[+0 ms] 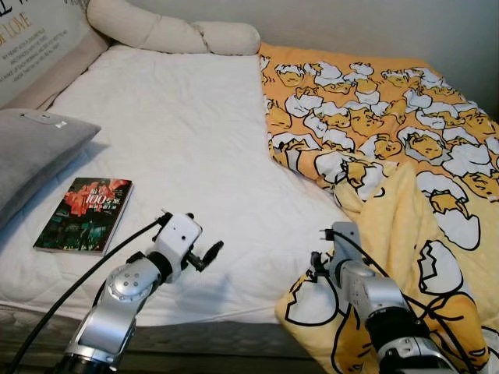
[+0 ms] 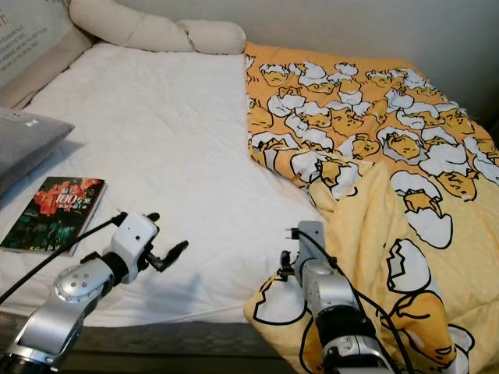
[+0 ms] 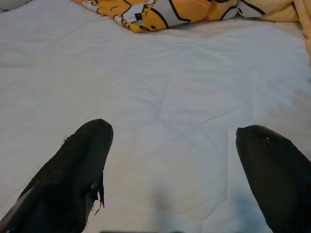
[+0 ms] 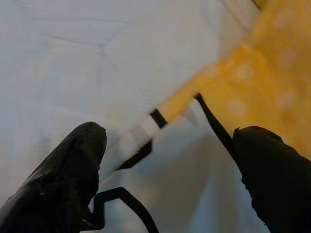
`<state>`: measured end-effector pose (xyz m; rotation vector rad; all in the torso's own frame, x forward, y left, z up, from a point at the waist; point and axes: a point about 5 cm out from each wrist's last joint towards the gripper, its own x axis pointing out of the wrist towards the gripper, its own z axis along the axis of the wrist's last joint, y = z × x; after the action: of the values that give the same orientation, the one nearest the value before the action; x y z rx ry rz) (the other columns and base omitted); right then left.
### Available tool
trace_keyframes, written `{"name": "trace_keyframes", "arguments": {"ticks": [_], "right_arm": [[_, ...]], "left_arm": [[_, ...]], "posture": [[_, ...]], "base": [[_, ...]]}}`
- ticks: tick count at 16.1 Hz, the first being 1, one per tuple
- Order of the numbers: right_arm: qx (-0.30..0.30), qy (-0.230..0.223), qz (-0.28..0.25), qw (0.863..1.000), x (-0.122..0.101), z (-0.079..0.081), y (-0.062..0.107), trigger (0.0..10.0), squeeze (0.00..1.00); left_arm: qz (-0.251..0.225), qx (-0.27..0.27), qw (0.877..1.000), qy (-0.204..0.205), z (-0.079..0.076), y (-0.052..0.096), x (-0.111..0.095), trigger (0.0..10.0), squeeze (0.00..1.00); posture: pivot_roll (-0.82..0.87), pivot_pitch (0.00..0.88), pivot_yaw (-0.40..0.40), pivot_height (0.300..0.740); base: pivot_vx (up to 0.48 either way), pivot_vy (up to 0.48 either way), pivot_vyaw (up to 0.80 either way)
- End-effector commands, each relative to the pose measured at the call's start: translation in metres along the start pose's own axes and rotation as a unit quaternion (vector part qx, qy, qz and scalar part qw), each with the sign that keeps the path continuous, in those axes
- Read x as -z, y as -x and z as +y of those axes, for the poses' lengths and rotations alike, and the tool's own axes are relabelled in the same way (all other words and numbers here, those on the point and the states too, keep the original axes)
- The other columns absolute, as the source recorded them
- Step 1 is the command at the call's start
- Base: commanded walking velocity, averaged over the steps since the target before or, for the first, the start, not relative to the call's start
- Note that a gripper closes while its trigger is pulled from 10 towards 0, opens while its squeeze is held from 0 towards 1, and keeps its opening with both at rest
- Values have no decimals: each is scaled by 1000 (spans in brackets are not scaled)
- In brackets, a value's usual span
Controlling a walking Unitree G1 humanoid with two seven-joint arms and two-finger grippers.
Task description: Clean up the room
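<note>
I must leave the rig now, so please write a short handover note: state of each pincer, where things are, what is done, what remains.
Left pincer: open, over the bare white sheet, holding nothing.
Right pincer: open, at the folded edge of the yellow duvet, not gripping it.
Book lies on the bed near the grey pillow.
Done: nothing visibly tidied.
Left: probably spread the duvet and remove the book.

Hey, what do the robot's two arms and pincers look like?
Both arms are silver metal with rounded joints. The left arm ends in a white wrist block, with a black cable looping from it. The right arm carries black cables too. Each pincer, left and right, has two matte black, rounded fingers.
</note>
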<state>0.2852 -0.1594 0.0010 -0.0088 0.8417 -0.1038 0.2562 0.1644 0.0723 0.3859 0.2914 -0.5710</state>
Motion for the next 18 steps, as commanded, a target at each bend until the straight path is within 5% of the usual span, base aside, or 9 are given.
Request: {"name": "trace_keyframes", "arguments": {"ticks": [1,4,6,7,8,9,13,14,18], "right_arm": [[9,-20,11,1000,-1,-3,-1,10000,0],[-6,-40,46,998,6,0,-3,10000,0],[1,-69,86,994,16,-4,-8,10000,0],[-1,-63,94,994,18,-5,-9,8941,0],[-1,-60,98,993,20,-7,-9,4431,0],[-2,-60,100,993,21,-7,-10,3255,0],[-9,-48,103,993,22,-10,-13,2235,0],[-8,-45,106,993,21,-11,-13,0,0],[-12,-48,92,995,12,-14,-14,0,0]], "left_arm": [[-1,7,1000,-11,0,1,-3,10000,0],[-1,28,1000,-14,-1,1,-4,10000,0],[17,98,995,-24,-4,-2,-4,10000,0],[36,134,990,-35,-5,0,-1,10000,0],[50,158,985,-41,-4,2,1,10000,0],[55,171,983,-41,-3,3,1,10000,0],[86,218,971,-41,1,14,5,10000,0],[92,217,971,-44,5,15,5,10000,0],[89,203,974,-51,11,8,0,10000,0]], "posture": [[49,0,-92,740],[34,0,-72,740],[12,0,-43,740],[8,0,-38,740],[8,0,-36,740],[9,0,-37,740],[30,0,-47,740],[36,0,-50,740],[33,0,-52,740]], "base": [[0,0,0],[0,0,0],[0,0,0],[0,0,0],[0,0,0],[0,0,0],[0,0,0],[0,0,0],[0,0,0]]}}
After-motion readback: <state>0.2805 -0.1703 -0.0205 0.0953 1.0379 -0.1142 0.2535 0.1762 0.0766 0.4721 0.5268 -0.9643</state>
